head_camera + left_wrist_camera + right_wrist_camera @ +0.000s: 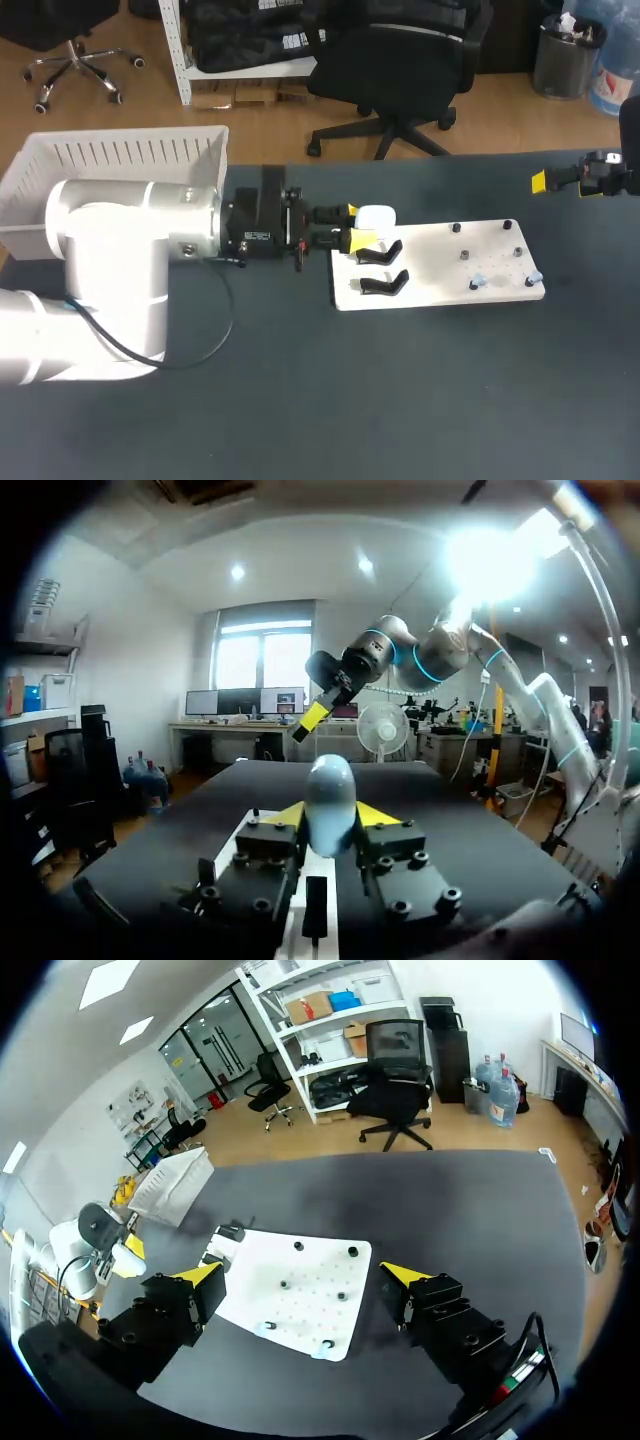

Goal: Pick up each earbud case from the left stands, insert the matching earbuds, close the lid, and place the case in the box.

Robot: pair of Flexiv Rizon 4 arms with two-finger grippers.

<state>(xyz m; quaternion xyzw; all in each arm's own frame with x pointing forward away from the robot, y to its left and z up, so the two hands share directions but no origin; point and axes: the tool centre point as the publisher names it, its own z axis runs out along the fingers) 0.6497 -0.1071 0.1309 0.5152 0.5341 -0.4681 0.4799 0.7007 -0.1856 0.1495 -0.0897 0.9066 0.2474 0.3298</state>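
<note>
A dark bench (450,400) carries a flat white board (440,255) with two black forked stands (380,268) at its left end. Just beyond them, the left pincer (357,226) pinches a rounded white earbud case (376,216) between its yellow tips. From the left wrist, the case stands on end, rounded top up; its base is hidden. The right pincer (565,183), spread wide, hangs far right. Tiny pale earbuds (478,283) are hard to make out. The left arm partly covers a white slatted box (120,150).
</note>
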